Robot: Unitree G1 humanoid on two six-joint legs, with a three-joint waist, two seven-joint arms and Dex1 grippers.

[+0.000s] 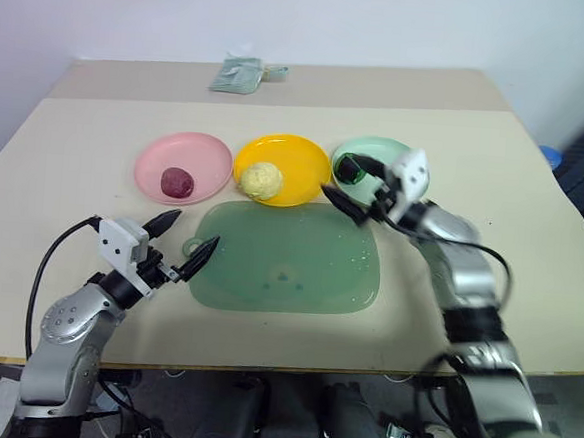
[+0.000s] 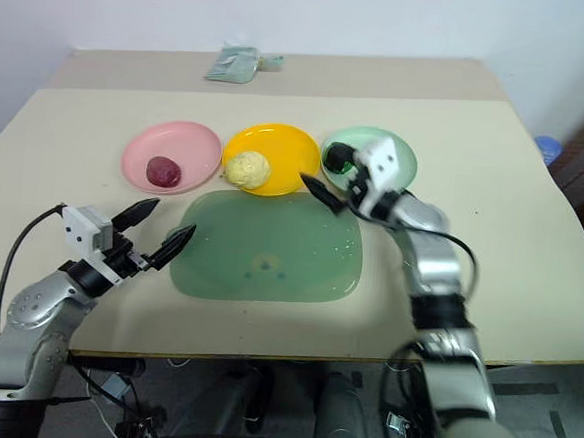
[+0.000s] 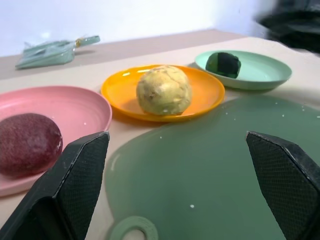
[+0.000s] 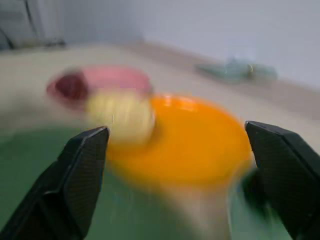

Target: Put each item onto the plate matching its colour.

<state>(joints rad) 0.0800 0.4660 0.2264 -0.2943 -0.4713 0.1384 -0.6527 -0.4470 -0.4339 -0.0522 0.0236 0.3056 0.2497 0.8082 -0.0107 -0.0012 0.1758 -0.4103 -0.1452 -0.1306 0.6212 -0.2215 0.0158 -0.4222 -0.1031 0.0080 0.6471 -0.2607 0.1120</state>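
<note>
A beige surface holds a translucent green mat. Behind it sit a pink plate, a yellow plate and a mint green plate. The maroon ball, pale yellow ball and green ball each rest on matching plates. The left gripper and right gripper are spread wide, empty. Sorting looks complete; withdraw the right gripper without nudging the green ball.

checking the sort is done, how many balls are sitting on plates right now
3. The maroon ball lies on the pink plate, the pale yellow ball on the yellow plate, the green ball on the mint green plate. None appears hidden.
</note>
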